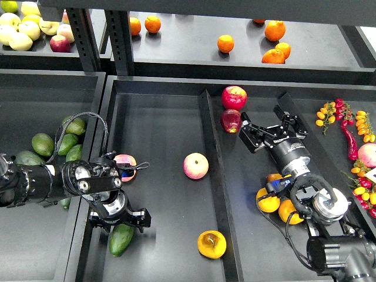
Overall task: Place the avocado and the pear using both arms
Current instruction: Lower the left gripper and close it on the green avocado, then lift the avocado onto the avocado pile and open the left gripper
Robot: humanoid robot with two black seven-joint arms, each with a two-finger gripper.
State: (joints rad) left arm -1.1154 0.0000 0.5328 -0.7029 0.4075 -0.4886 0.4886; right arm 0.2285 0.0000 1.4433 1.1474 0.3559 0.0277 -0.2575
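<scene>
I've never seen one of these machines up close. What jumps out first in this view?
Two black arms reach over dark trays of fruit. The left gripper hangs low just above a dark green avocado, with a yellow-orange pear lying to its right near the tray's front. The right gripper stands open beside a dark red apple, and bright oranges dot the shelf behind.

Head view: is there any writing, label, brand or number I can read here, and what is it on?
Nothing can be read for certain.
Right gripper: a faint pale marking on its black body, too small and blurred to read.
White tag at the right edge by the peppers: cut off by the frame, no legible text.
Left gripper, avocado, pear and the trays: no text visible.
</scene>
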